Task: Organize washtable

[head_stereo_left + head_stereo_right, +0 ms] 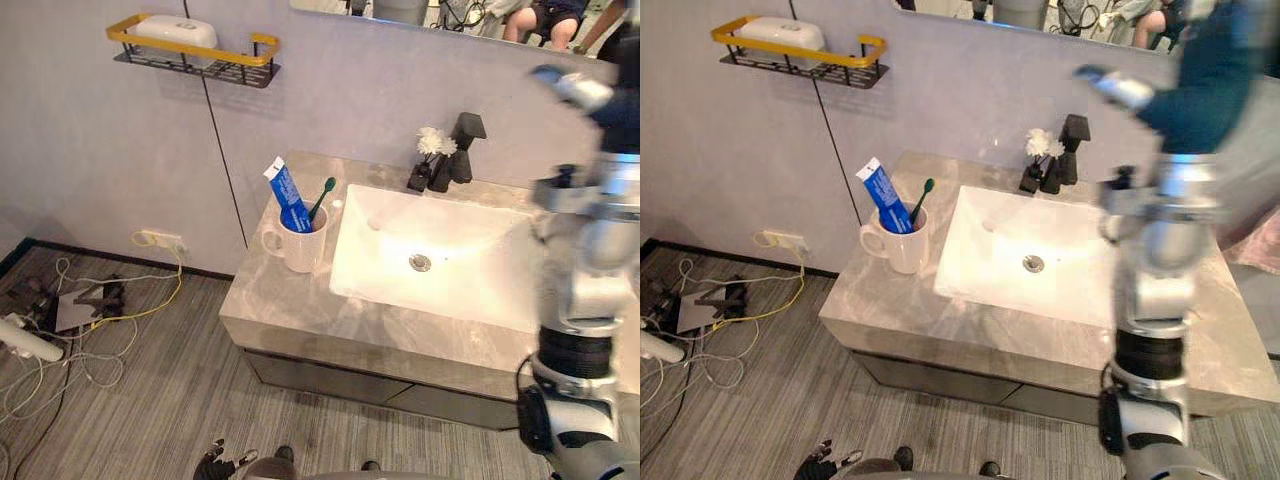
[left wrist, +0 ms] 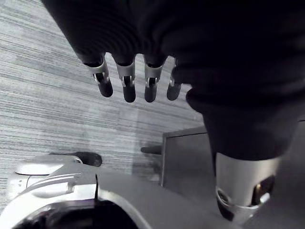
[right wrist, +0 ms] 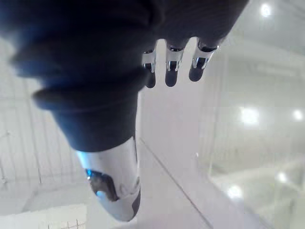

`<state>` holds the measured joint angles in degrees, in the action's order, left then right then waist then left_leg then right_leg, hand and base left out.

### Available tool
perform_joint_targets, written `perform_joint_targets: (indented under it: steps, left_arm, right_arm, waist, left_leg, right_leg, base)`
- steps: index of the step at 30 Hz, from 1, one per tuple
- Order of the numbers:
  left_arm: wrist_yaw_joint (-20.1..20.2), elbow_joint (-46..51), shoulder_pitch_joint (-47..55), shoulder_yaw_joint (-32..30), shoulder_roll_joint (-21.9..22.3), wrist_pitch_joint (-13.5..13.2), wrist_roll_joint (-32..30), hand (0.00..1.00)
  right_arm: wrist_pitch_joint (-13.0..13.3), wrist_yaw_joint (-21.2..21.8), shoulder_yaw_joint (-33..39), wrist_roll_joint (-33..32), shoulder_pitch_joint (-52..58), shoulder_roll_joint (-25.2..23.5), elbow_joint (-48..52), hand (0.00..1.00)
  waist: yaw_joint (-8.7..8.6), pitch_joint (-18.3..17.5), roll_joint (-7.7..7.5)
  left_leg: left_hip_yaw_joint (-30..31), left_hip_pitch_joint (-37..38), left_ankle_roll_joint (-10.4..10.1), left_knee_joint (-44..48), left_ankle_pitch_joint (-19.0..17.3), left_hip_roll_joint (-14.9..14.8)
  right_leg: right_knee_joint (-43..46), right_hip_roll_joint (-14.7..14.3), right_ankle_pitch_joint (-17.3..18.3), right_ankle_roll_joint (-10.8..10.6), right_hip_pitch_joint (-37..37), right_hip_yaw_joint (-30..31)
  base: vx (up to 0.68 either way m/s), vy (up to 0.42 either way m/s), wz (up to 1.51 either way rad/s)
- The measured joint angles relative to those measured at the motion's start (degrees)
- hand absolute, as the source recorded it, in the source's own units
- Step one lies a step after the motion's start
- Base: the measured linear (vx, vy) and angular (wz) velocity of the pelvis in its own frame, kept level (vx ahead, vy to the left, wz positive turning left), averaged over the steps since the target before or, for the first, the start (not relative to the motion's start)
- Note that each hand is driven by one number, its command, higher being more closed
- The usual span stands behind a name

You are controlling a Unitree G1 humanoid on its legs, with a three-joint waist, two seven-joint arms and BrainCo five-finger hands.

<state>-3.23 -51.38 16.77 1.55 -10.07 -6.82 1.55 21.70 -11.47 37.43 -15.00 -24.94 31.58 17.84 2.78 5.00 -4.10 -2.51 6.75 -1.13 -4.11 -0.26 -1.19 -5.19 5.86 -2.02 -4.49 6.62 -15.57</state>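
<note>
"So, where are your hands?"

"My right hand (image 3: 172, 70) is raised high above the sink's (image 1: 352, 262) right edge, fingers loosely straight, holding nothing. My left hand (image 2: 128, 85) hangs low, below and in front of the sink, fingers straight, empty too."

"And the toiletries?"

"A white mug (image 1: 297, 247) stands on the counter (image 1: 285, 305) just left of the sink. The blue toothpaste tube (image 1: 288, 196) and the green toothbrush (image 1: 322, 198) lean inside it. Gathered like that, they're off the marble, I'd say. The black faucet (image 1: 463, 147) sits behind the sink, with a white flower (image 1: 432, 142) just beside it."

"Much left?"

"Looks nearly tidy. With both arms clear of the sink, I'd judge we're between steps."
</note>
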Motion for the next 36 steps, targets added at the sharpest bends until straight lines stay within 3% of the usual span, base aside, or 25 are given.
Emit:
perform_joint_targets:
  steps: [4,7,11,15,17,19,23,27,31,36]
  left_arm:
    - [0.17,-0.5,0.03,-0.85,0.8,0.0,0.01,0.0]
    - [0.57,-1.05,-0.08,-2.39,1.8,0.02,0.01,0.0]
    - [0.68,-1.04,-0.01,-3.87,3.4,0.04,0.03,0.0]
    - [0.68,-0.8,-0.6,-5.72,4.66,-0.02,0.14,0.0]
    - [0.57,0.03,-0.53,-6.94,5.44,0.13,0.61,0.0]
    - [0.56,0.91,-0.55,-6.95,5.79,0.15,1.35,0.0]
    - [0.51,1.43,-2.19,-6.12,7.4,0.13,3.47,0.0]
    - [0.69,1.0,-3.6,-3.01,8.55,0.0,3.98,0.0]
    - [0.61,-0.49,-4.42,-1.82,8.1,-0.01,3.92,0.0]
    - [0.64,-1.23,-4.9,-1.73,7.69,-0.18,3.8,0.0]
  right_arm:
    - [0.58,-3.31,9.31,-3.01,7.73,-0.35,-5.88,0.0]
    - [-0.1,-5.56,15.85,-4.19,17.73,-6.03,-11.62,0.0]
    - [-5.29,-7.84,18.06,-1.27,27.02,-15.3,-17.85,0.0]
    - [-9.51,-9.64,15.03,0.6,35.27,-26.54,-19.79,0.0]
    - [-11.09,-9.53,8.17,0.59,40.06,-32.72,-20.07,0.0]
    - [-11.36,-8.4,2.11,0.46,42.4,-35.29,-22.59,0.0]
    - [-13.15,-3.6,-7.34,-0.1,42.46,-35.08,-35.68,0.0]
    - [-15.6,4.14,-10.33,0.52,42.82,-34.57,-49.72,0.0]
    - [-16.87,8.07,-10.61,1.23,43.41,-34.49,-60.48,0.0]
    - [-17.54,9.42,-12.14,1.29,43.19,-34.41,-66.61,0.0]
  waist:
    - [-2.08,-1.04,1.0]
    - [-3.21,-2.08,1.83]
    - [-5.27,-3.42,3.18]
    - [-5.24,-3.91,3.9]
    - [-5.07,-4.03,4.03]
    - [-4.91,-4.1,4.14]
    - [-4.67,-4.14,4.25]
    - [-3.64,-4.08,4.31]
    - [-3.51,-3.89,4.41]
    - [-3.54,-3.31,4.01]
  left_leg:
    - [-0.97,-0.1,0.12,-0.09,-0.47,0.12]
    - [-2.04,-0.3,0.06,-0.09,-0.93,0.04]
    - [-2.42,-0.7,0.11,0.29,-1.78,0.11]
    - [-3.33,-1.04,-0.07,0.51,-2.26,-0.3]
    - [-4.29,-0.69,-0.2,1.35,-2.98,-0.86]
    - [-4.96,-0.46,-0.42,2.58,-3.86,-1.31]
    - [-6.22,0.06,-0.82,3.93,-4.79,-1.75]
    - [-6.12,0.16,-0.98,4.14,-4.93,-2.16]
    - [-5.21,1.28,-1.4,4.13,-5.19,-2.29]
    - [-3.89,1.23,-1.42,4.08,-5.2,-2.2]
  right_leg:
    - [-0.02,0.07,-0.01,-0.09,-1.14,1.26]
    - [-0.09,-0.07,0.0,-0.12,-1.99,2.35]
    - [-0.62,-0.06,0.15,-0.3,-2.33,2.81]
    - [-0.43,-0.27,1.0,-0.25,-2.78,2.93]
    - [0.72,-0.55,1.26,-0.18,-2.86,3.06]
    - [1.72,-0.66,1.72,-0.36,-2.76,3.05]
    - [2.04,-0.77,2.05,-0.38,-2.09,2.66]
    - [1.78,-1.17,2.06,-0.17,-1.64,2.43]
    - [0.74,-1.47,1.96,-0.06,0.33,1.63]
    - [-0.47,-1.59,1.75,0.09,1.29,0.75]
  base:
    - [0.01,0.019,-0.19]
    - [0.03,0.007,-0.21]
    - [0.02,0.003,-0.08]
    - [0.02,-0.011,-0.07]
    - [0.03,-0.019,-0.1]
    - [0.02,-0.017,-0.18]
    - [-0.01,-0.008,-0.09]
    - [-0.01,-0.004,0.01]
    - [0.0,-0.02,0.1]
    - [-0.01,-0.01,0.09]
